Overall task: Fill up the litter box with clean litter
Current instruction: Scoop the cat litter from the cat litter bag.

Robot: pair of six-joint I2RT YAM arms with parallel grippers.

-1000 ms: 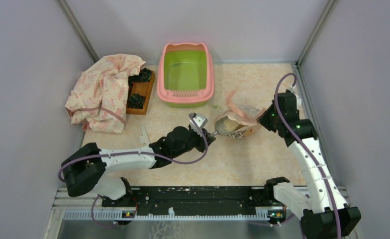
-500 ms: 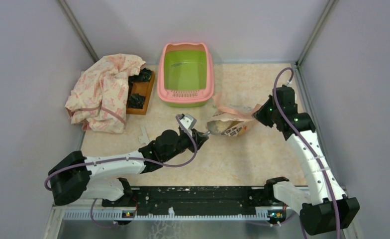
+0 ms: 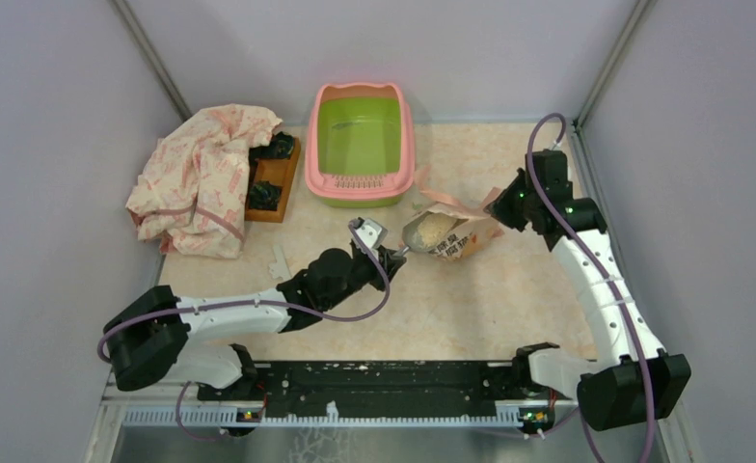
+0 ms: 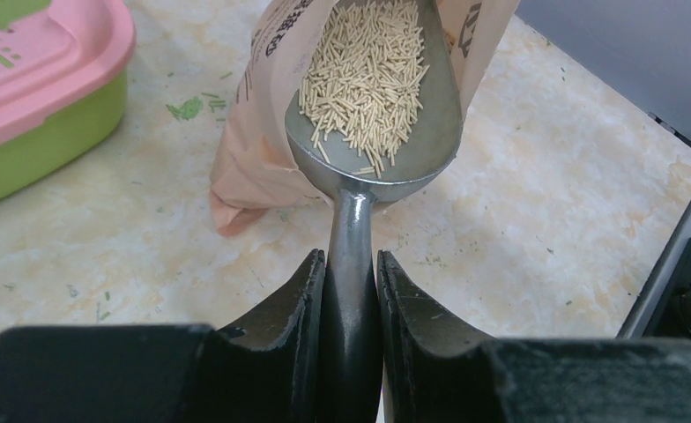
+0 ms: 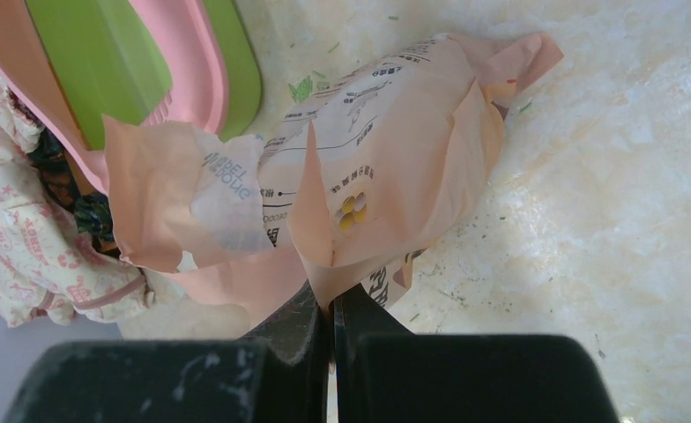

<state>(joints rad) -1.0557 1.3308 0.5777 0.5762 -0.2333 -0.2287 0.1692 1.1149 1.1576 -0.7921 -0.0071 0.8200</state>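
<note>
One loose heap of tan litter granules (image 4: 364,75), spill-prone. My left pincer (image 4: 351,264) clamps the silver metal scoop (image 4: 412,150) by its stiff handle; right pincer (image 5: 331,300) pinches the floppy peach-pink bag (image 5: 395,167).

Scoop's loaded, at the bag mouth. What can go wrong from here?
1. The left gripper holds the scoop only by its thin handle; a twist could spill litter on the table short of the litter box.
2. The scoop's tip sits inside the bag; withdrawing may drag it, since the right gripper holds just a paper edge.
</note>
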